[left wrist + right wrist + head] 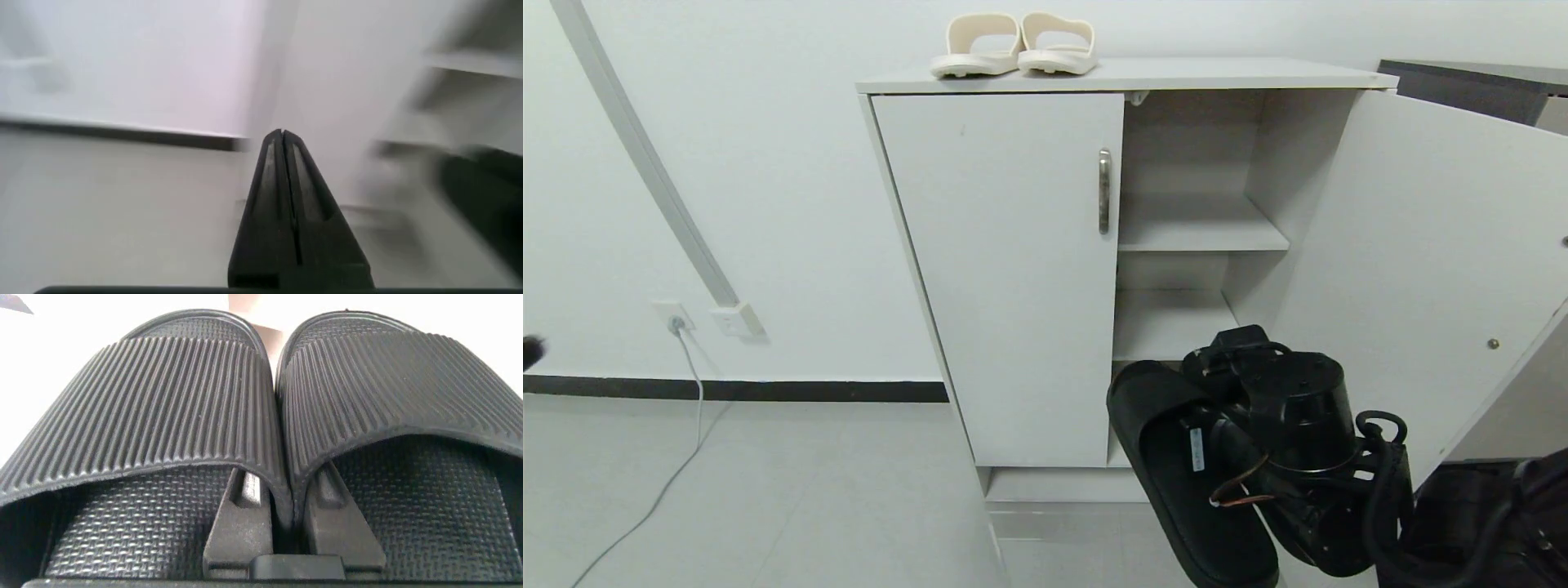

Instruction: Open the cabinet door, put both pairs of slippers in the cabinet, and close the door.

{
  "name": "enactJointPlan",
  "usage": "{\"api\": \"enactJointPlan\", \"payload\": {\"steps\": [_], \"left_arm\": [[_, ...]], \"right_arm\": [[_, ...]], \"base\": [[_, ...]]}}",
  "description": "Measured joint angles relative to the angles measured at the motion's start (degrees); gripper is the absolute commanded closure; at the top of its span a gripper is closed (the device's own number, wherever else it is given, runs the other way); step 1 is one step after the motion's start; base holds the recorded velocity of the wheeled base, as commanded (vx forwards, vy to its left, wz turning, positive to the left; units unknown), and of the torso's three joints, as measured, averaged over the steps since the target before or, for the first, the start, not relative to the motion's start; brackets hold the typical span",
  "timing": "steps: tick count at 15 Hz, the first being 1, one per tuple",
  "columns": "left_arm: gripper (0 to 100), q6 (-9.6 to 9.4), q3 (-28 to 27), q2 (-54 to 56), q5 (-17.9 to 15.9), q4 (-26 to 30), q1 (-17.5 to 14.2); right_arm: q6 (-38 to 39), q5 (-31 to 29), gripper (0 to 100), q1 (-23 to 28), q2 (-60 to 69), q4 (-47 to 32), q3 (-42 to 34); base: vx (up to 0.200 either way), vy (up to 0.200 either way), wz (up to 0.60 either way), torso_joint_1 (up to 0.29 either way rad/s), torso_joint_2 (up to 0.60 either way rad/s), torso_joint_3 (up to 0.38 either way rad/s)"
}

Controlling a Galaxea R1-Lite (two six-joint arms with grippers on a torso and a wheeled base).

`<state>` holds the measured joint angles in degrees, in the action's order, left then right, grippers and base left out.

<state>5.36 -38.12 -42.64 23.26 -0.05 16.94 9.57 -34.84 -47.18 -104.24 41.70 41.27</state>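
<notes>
**Arm and gripper finish**

We see the right arm [1331,523] in black throughout, with a drum-shaped wrist housing [1303,408], looped black cables [1380,425] and one thin brown wire [1241,490]. The left gripper [282,135] is two flat black blades tapering to a rounded tip. The right gripper's fingers [237,527] are matte wedges.

Cream slippers [1014,45] lie side by side atop the white cabinet [1217,73], which stands on the floor [768,490].

Bright, even light; cabinet [996,278] interior lightly shadowed.
</notes>
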Motion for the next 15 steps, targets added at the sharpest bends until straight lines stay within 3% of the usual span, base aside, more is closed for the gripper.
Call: {"api": "enactJointPlan", "payload": {"steps": [2, 5, 6, 7, 9, 11, 13, 15], "left_arm": [[100, -3.36, 9.6, 11.6, 2.4, 1.3, -8.2], [100, -5.99, 24.2, 27.5, 2.7, 2.4, -13.6], [100, -6.40, 28.3, 31.8, 1.4, 2.3, -14.7], [100, -6.53, 31.8, 35.3, -1.5, 2.1, -15.5], [100, -6.47, 36.0, 39.5, -12.2, -1.3, -16.4], [100, -7.61, 37.5, 41.4, -23.4, 0.4, -16.7], [100, -7.59, 37.9, 42.2, -25.0, 0.1, -16.8], [100, -6.05, 38.0, 42.6, -24.5, 0.1, -16.8]], "right_arm": [[0.0, 0.0, 100, 0.2, -0.9, 0.0, 0.3], [-0.1, 0.0, 100, 0.0, -1.5, 0.0, 0.3], [0.0, 0.0, 100, 0.1, -1.5, 0.1, 0.3], [0.0, -0.1, 100, 0.1, -1.6, 0.1, 0.2], [0.1, 0.0, 100, -0.1, -1.7, 0.2, 0.0], [0.1, 0.4, 100, -0.4, -1.8, 0.2, -0.1], [0.1, 0.4, 100, -0.7, -1.8, 0.6, -0.1], [0.1, 0.0, 100, -1.2, -2.2, 3.1, 0.3]], "base": [[0.000, 0.000, 0.00, 0.000, 0.00, 0.000], [0.000, 0.000, 0.00, 0.000, 0.00, 0.000], [0.000, 0.000, 0.00, 0.000, 0.00, 0.000], [0.000, 0.000, 0.00, 0.000, 0.00, 0.000], [0.000, 0.000, 0.00, 0.000, 0.00, 0.000], [0.000, 0.000, 0.00, 0.000, 0.00, 0.000], [0.000, 0.000, 0.00, 0.000, 0.00, 0.000], [0.000, 0.000, 0.00, 0.000, 0.00, 0.000]]}}
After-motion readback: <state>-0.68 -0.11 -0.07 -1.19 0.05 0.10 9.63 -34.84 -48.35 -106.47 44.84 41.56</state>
